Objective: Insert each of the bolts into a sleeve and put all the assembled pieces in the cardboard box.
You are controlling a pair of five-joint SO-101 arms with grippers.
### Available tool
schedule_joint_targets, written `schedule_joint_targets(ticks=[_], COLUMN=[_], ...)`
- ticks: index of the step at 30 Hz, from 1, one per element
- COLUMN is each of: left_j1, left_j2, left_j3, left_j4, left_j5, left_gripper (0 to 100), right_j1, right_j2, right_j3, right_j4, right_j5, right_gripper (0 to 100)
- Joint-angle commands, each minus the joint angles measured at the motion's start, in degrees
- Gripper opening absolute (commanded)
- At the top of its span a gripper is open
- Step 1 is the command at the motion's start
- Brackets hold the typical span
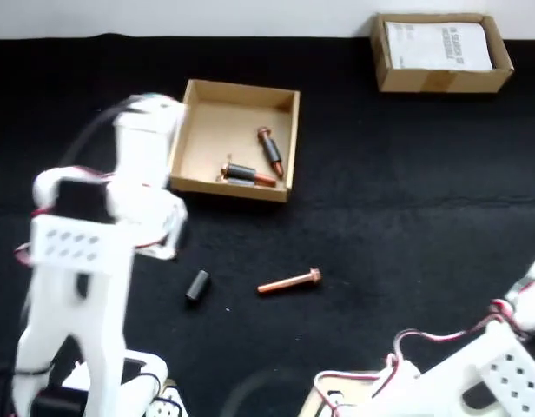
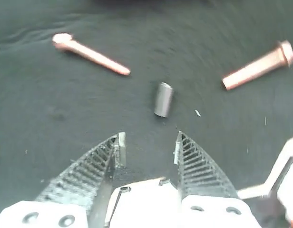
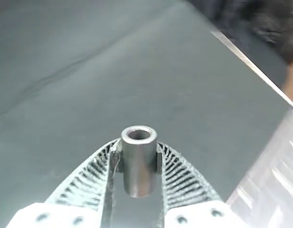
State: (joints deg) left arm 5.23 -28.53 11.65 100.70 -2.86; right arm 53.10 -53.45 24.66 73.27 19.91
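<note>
On open black cloth before the cardboard box (image 1: 224, 187), which holds three assembled pieces (image 1: 247, 174) (image 1: 271, 150), the left gripper (image 2: 149, 137) hangs with jaws apart just short of a loose sleeve (image 2: 163, 99) lying between two bolts (image 2: 92, 53) (image 2: 258, 66), while the right gripper (image 3: 138, 146), near the table's edge (image 3: 251, 66), is clamped on a second sleeve (image 3: 138, 161).

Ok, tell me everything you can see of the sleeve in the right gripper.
The sleeve is a short grey tube, metal by its look, with smooth walls and a round open bore, empty at the end that shows. It stands along the right gripper, open end away from the wrist, clamped on both sides by the ribbed fingers. Nothing else touches it.
</note>
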Motion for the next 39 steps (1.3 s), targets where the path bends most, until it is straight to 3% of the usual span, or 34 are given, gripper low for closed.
schedule_joint_targets(ticks=[1,6,10,17,26,30,39], left_j1=[9.71,18.42,19.21,19.65,24.40,27.30,32.57], left_j2=[2.51,6.81,12.62,22.20,41.01,46.46,49.10], left_j3=[-0.04,2.42,0.84,-3.82,-21.14,-27.21,-28.53], left_j4=[0.62,0.53,-1.49,-5.71,-6.95,-3.08,-3.78], left_j5=[-4.75,-13.54,-26.64,-32.35,-33.05,-32.88,-29.36], left_gripper=[18,18,18,18,18,25,26], right_j1=[9.63,18.24,22.99,25.27,24.84,23.69,24.13], right_j2=[-0.75,-0.57,-0.31,-0.31,-0.22,-0.13,9.27], right_j3=[4.97,15.16,24.04,37.23,46.02,46.20,41.98], right_j4=[-10.24,-24.84,-36.79,-54.02,-71.52,-75.12,-86.02], right_j5=[2.99,6.95,9.14,12.13,15.03,16.79,19.25], right_gripper=[0.9,0.9,0.9,0.9,0.9,0.9,0.9])
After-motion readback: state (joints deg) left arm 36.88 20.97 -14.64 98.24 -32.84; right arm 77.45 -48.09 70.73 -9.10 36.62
